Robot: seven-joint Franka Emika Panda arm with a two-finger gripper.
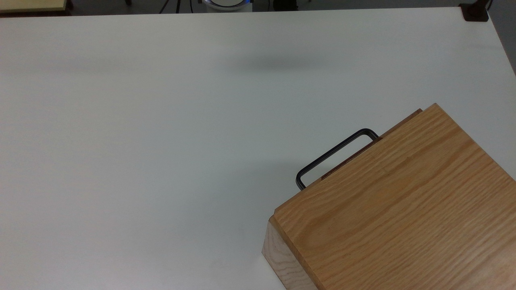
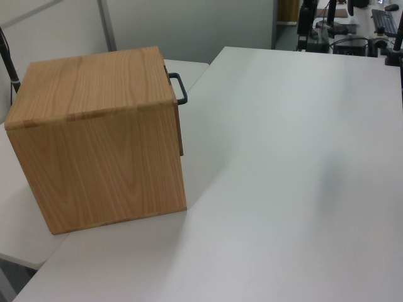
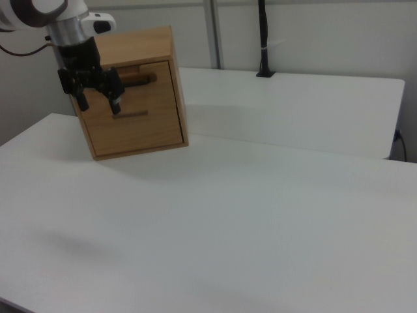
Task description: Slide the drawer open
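Observation:
The drawer (image 3: 146,120) sits shut in an oak cabinet (image 1: 395,201), its flat front panel slightly proud of the casing. Its thin black bar handle (image 3: 139,79) runs across the upper part of the panel. The handle (image 1: 334,155) juts from the cabinet's edge toward the top view's left, and it sticks out of the cabinet's right face as the handle (image 2: 180,89) in the left view. In the right view my gripper (image 3: 100,103) hangs open, fingers pointing down, in front of the panel's left part. Nothing is between the fingers.
The cabinet stands on a wide white table (image 1: 161,121), near the lower right corner in the top view. A black post (image 3: 263,39) rises at the table's far edge in the right view. Desks with equipment (image 2: 352,25) lie beyond the table.

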